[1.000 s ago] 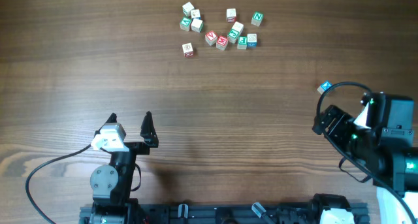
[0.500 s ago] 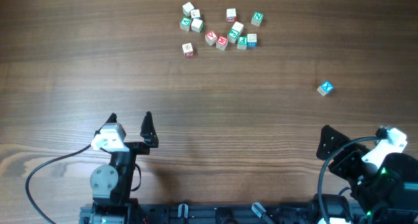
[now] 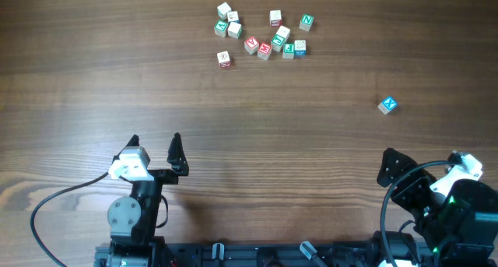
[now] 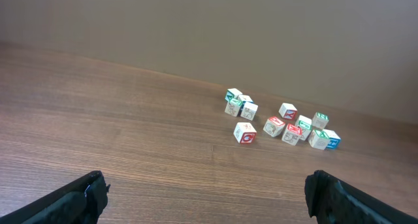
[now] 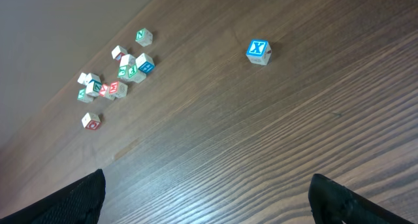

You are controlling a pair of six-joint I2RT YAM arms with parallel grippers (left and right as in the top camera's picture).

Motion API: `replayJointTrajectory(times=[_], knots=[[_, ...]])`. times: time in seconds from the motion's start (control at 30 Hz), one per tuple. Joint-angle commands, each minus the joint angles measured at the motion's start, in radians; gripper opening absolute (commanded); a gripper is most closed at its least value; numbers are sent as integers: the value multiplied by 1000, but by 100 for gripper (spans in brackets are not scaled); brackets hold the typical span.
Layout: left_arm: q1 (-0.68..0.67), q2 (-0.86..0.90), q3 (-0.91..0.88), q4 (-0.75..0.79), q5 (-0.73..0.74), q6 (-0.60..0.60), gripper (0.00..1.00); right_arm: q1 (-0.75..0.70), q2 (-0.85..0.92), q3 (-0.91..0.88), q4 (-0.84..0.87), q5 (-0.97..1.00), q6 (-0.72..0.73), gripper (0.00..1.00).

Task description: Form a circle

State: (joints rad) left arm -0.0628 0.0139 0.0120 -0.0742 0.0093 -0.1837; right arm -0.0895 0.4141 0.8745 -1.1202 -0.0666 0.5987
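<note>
Fourteen letter cubes lie on the tabletop (image 3: 93,80), as near as you can count them. Thirteen form a loose scatter of letter cubes (image 3: 264,33) at the far side, marked in green, red and blue, and one blue X cube (image 3: 387,105) sits alone. Within the scatter, one red-marked cube (image 3: 224,59) stands slightly apart on the near-left side. You have no ring laid out yet; the cubes lie irregularly, some touching and some apart.

Two pincers are yours to read. Your left pincer (image 3: 155,139) stands with its jaws spread wide and nothing between them, at the near edge. Your right pincer (image 3: 424,162) is likewise spread wide and empty, at the near right.

The scatter lies well apart from both pincers, ahead and to the right of the left one and ahead and far to the left of the right one. The blue X cube lies ahead of the right pincer, nearer to it than to the scatter, and touches neither.

The overhead view alone shows you both arms and a black cable on the left. The left wrist view shows the scatter and a plain wall behind it, but not the blue X cube. The right wrist view takes in both, with the X legible.
</note>
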Motion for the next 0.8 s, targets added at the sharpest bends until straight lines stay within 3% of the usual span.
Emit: replayJointTrajectory(times=[0.0, 0.07, 0.2, 0.37, 0.57, 0.77], knots=[[1, -7, -6, 3, 49, -7, 100, 3, -11, -2, 4, 20, 11, 100], [1, 3, -2, 2, 120, -96, 100, 3, -11, -2, 5, 20, 11, 100], [1, 81, 61, -95, 227, -98, 100, 3, -11, -2, 5, 20, 11, 100], [1, 306, 249, -144, 230, -93, 100, 3, -11, -2, 5, 23, 10, 100], [1, 693, 594, -217, 283, -93, 100, 3, -11, -2, 1, 116, 7, 100], [1, 890, 766, -294, 295, -93, 100, 3, -11, -68, 10, 153, 7, 100]])
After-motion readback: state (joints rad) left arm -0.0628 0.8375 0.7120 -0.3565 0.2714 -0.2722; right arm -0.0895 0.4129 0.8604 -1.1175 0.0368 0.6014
